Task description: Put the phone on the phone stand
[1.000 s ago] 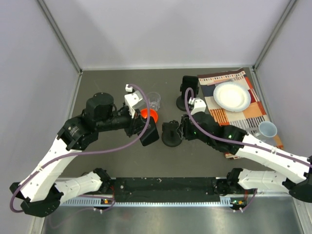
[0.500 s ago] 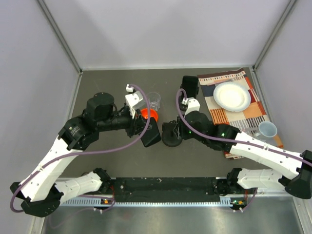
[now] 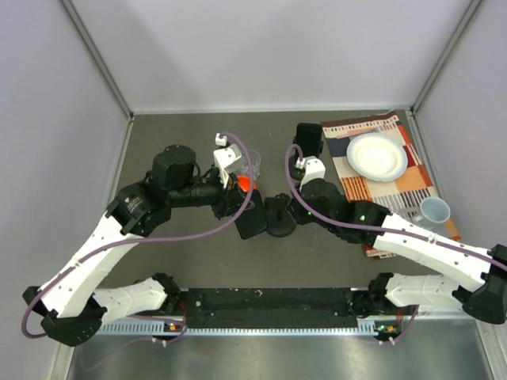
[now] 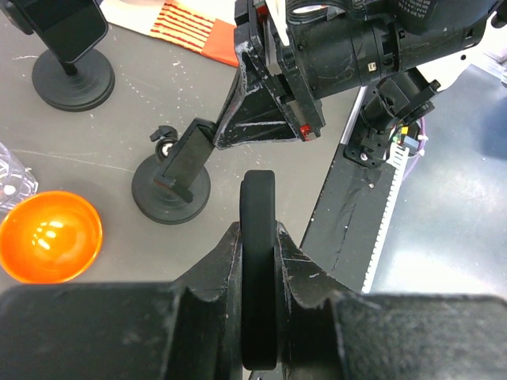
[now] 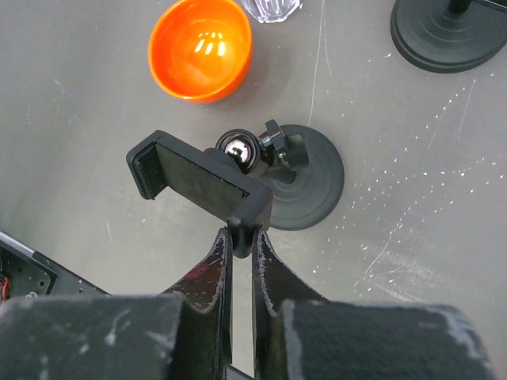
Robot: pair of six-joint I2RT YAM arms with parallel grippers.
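Observation:
The black phone (image 3: 252, 222) is held in my left gripper (image 3: 242, 207), which is shut on it. In the left wrist view the phone (image 4: 258, 237) stands edge-on between the fingers. The empty black phone stand (image 3: 279, 216) sits mid-table just right of the phone, with a round base (image 5: 310, 179) and a tilted clamp cradle (image 5: 196, 180). My right gripper (image 5: 242, 231) is shut on the cradle's lower end arm; it also shows in the left wrist view (image 4: 273, 111), gripping the stand (image 4: 181, 162). The phone hangs a little left of the cradle, apart from it.
A second stand (image 3: 304, 148) holding a phone stands behind. An orange bowl (image 5: 200, 47) and a clear glass (image 3: 252, 162) sit left of the stand. At the right, a patterned cloth (image 3: 405, 188) bears a white plate (image 3: 376, 156) and a pale cup (image 3: 434, 210).
My left arm has moved right and slightly farther back, bringing the phone close beside the stand. My right gripper moved onto the stand's cradle and stays there.

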